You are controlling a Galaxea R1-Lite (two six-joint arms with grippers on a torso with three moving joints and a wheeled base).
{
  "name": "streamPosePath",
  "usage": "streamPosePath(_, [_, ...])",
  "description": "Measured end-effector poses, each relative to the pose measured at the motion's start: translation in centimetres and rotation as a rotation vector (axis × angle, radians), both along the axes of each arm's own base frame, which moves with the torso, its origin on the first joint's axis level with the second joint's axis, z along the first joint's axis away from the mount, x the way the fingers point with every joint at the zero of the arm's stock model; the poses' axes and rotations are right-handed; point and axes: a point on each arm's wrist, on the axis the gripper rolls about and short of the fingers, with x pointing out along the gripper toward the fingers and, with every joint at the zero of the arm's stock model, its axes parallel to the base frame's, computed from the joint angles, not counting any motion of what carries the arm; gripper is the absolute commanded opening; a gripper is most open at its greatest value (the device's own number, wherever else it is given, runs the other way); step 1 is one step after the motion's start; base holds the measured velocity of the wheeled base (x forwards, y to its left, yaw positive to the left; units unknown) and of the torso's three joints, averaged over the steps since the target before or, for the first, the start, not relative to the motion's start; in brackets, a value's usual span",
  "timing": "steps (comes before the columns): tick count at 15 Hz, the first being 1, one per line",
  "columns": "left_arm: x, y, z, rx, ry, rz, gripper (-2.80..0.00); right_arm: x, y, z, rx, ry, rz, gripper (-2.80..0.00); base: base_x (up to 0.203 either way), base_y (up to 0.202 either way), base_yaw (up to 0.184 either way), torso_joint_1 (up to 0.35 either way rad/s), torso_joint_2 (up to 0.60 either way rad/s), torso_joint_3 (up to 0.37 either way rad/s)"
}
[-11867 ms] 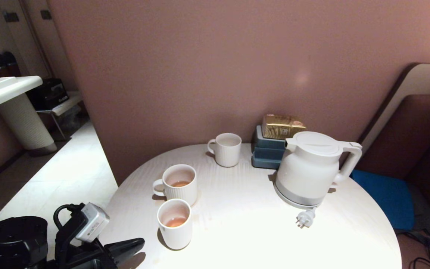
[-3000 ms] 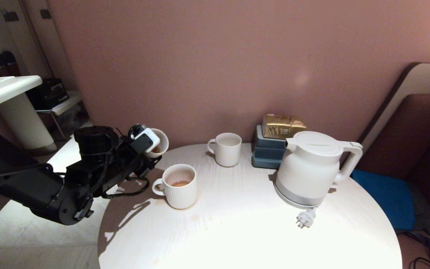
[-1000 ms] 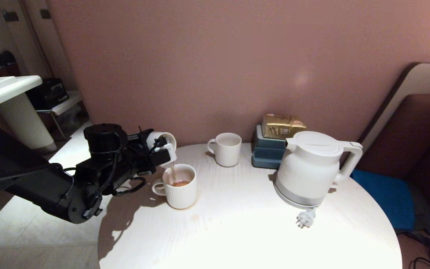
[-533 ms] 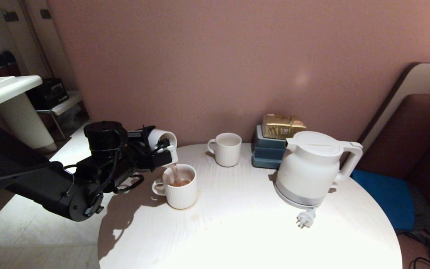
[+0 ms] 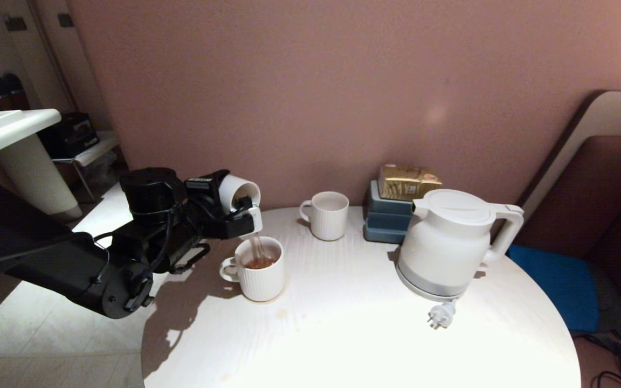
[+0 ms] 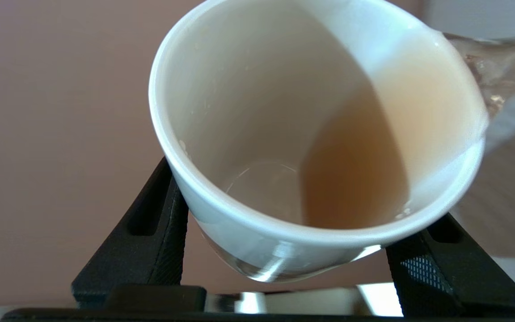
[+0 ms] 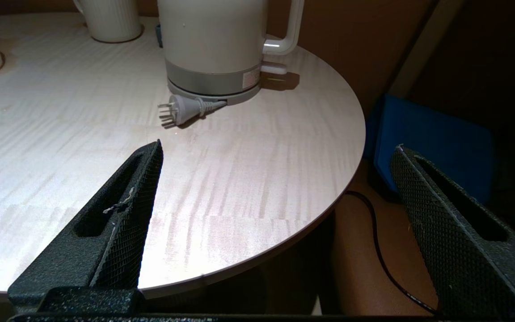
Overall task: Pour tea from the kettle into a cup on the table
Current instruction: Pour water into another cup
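Left end effector (image 5: 237,213) gripping tipped cup (image 5: 239,192), pouring tea (image 5: 257,249) into ribbed mug (image 5: 259,269) on surface (image 5: 353,323); right end effector (image 7: 271,214) gaping, empty.

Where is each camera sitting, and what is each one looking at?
Head view: up on the robot's head, looking down at the table; the left gripper tips the cup over a ribbed mug.
Left wrist view: behind the left fingers, looking into the cup with tea.
Right wrist view: behind the open right gripper, low by the table edge, facing the kettle.
Shared: head and right wrist views both show the kettle.
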Motion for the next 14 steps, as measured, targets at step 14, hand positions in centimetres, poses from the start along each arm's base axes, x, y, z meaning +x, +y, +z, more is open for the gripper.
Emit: streamPosePath(14, [-0.13, 0.04, 0.20, 0.042, -0.031, 0.000, -2.80, 0.00, 0.00, 0.00, 0.000, 0.000, 0.000, 0.00, 0.000, 0.000, 0.000, 0.000, 0.00, 0.000])
